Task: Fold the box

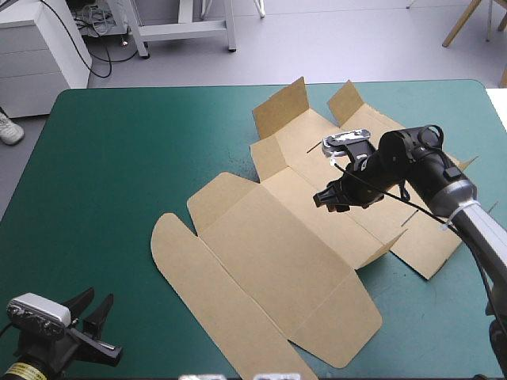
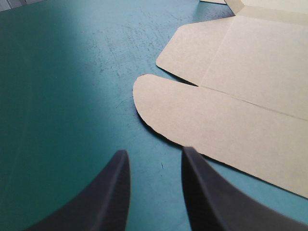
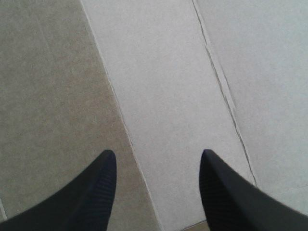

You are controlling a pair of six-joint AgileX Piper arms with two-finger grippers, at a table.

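The brown box [image 1: 277, 253] lies spread as a cut sheet across the middle of the table. Its near panels are flat, and two far flaps [image 1: 283, 105] stand raised. My right gripper [image 1: 328, 198] hovers open just over the sheet's right-hand middle panel. In the right wrist view its black fingers [image 3: 103, 187] stand apart above bare board [image 3: 163, 86] crossed by creases. My left gripper [image 1: 93, 315] is open near the table's front left corner, off the box. In the left wrist view the rounded flap [image 2: 202, 115] lies a short way ahead of the left gripper [image 2: 155, 159].
The teal-green cover [image 1: 111, 166] stretches from the box to the table's left and far edges. A white cabinet [image 1: 40, 47] stands beyond the far left corner. A pale surface [image 1: 499, 107] adjoins the table's right edge.
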